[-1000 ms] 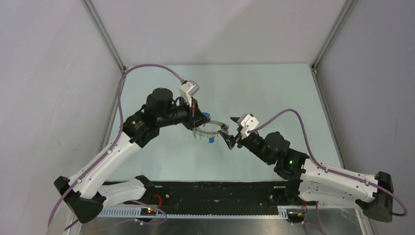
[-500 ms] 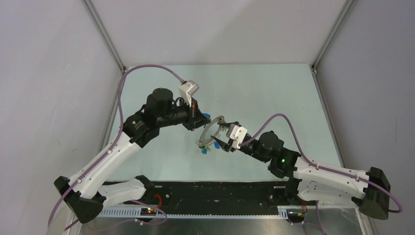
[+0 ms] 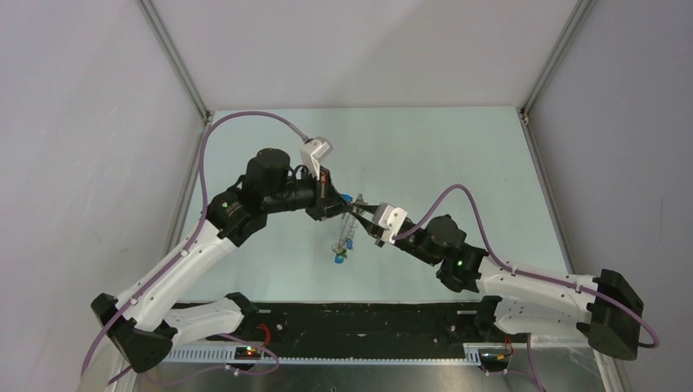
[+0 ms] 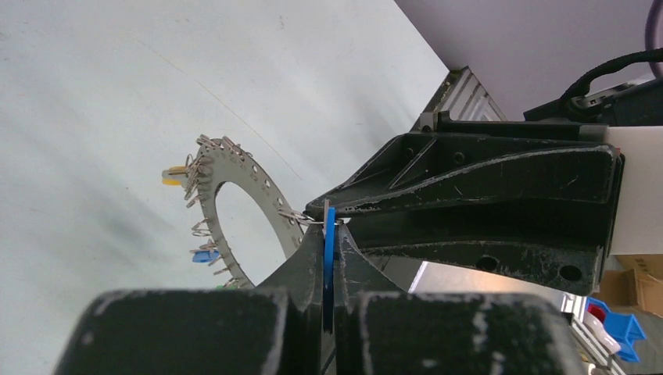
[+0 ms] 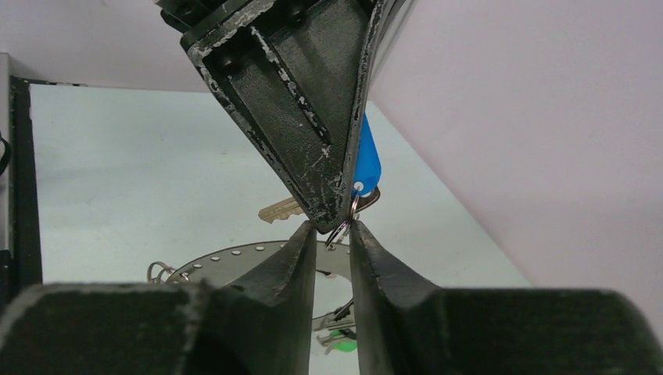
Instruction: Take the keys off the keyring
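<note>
My left gripper (image 3: 341, 204) is shut on the blue tag (image 4: 329, 234) of one key, held edge-on between its pads. From that tag's small split ring (image 5: 345, 226) the keyring (image 4: 234, 168), a flat perforated grey hoop, hangs above the table. Keys with yellow (image 4: 173, 178), blue (image 4: 205, 255) and green (image 5: 341, 337) heads dangle round it. A bare metal key (image 5: 279, 209) sticks out behind. My right gripper (image 5: 334, 226) meets the left gripper's tip from the right. Its jaws stand narrowly apart, with the split ring in the gap between them.
The pale green table (image 3: 441, 155) lies under both arms, with grey walls on three sides. A black rail (image 3: 368, 322) runs along the near edge by the arm bases.
My right gripper has moved left to the left gripper's tip, and its jaws have narrowed. The keyring has swung from lying flat to hanging almost edge-on. The left gripper kept its grip.
</note>
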